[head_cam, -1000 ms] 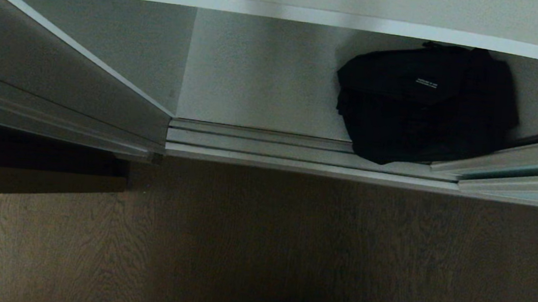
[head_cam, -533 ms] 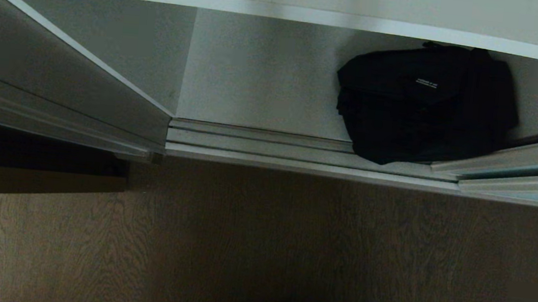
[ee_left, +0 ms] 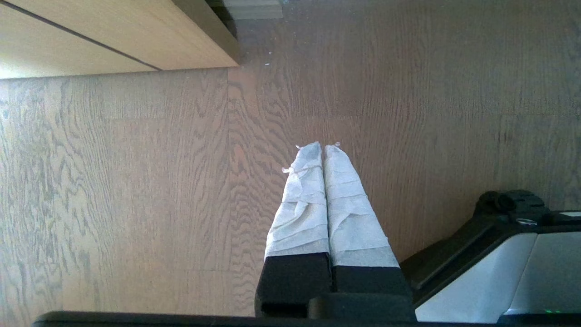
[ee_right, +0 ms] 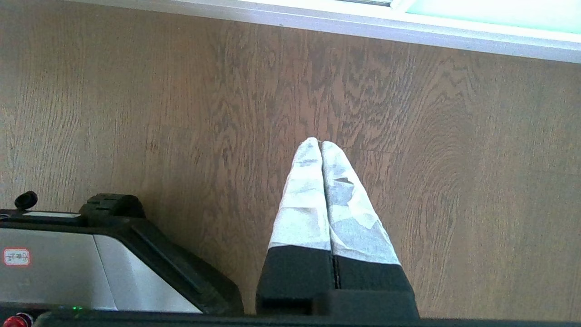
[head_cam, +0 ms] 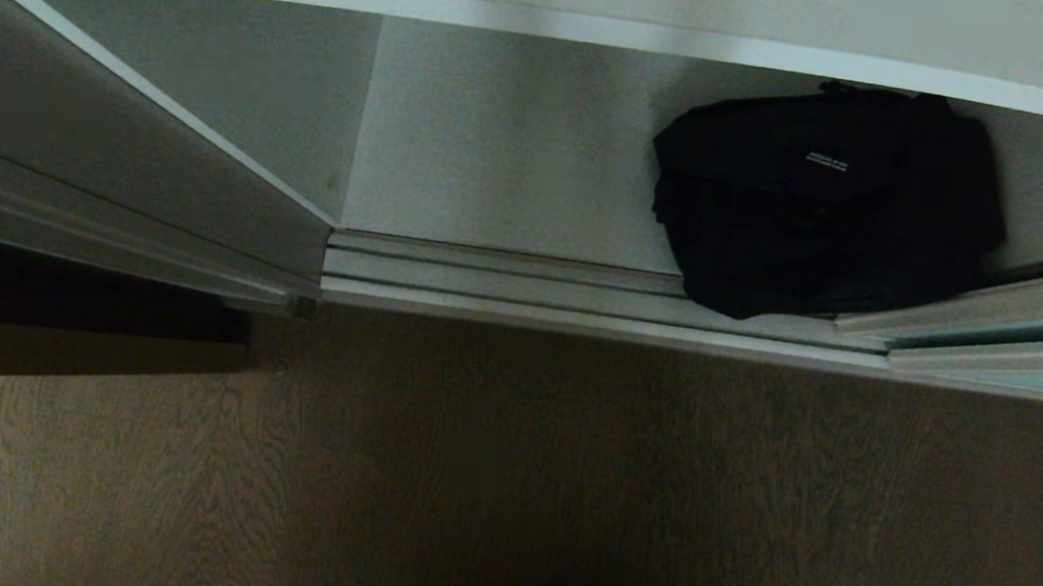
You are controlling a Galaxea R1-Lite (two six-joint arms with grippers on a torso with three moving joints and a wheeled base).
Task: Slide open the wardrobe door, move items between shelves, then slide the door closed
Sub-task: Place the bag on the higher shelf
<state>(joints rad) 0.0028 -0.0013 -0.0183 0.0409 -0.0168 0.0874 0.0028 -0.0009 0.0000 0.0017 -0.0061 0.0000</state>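
Lying on the bottom shelf (head_cam: 495, 166), black bag (head_cam: 817, 207) above wood floor (head_cam: 561, 479).

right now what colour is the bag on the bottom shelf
Black, with a small line of white lettering; the bag shows best in the head view.

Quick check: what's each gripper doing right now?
Left gripper: closed, holding nothing, over the brown wood floor.
Right gripper: closed, holding nothing.

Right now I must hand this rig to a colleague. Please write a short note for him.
Left gripper: shut, empty, over the wood floor.
Right gripper: shut, empty, over the floor too.
Black bag: lies on the bottom shelf, right side, its front edge over the door track.
Sliding door: pushed to the right, wardrobe open.
Left: lift the bag to another shelf, then close the door.
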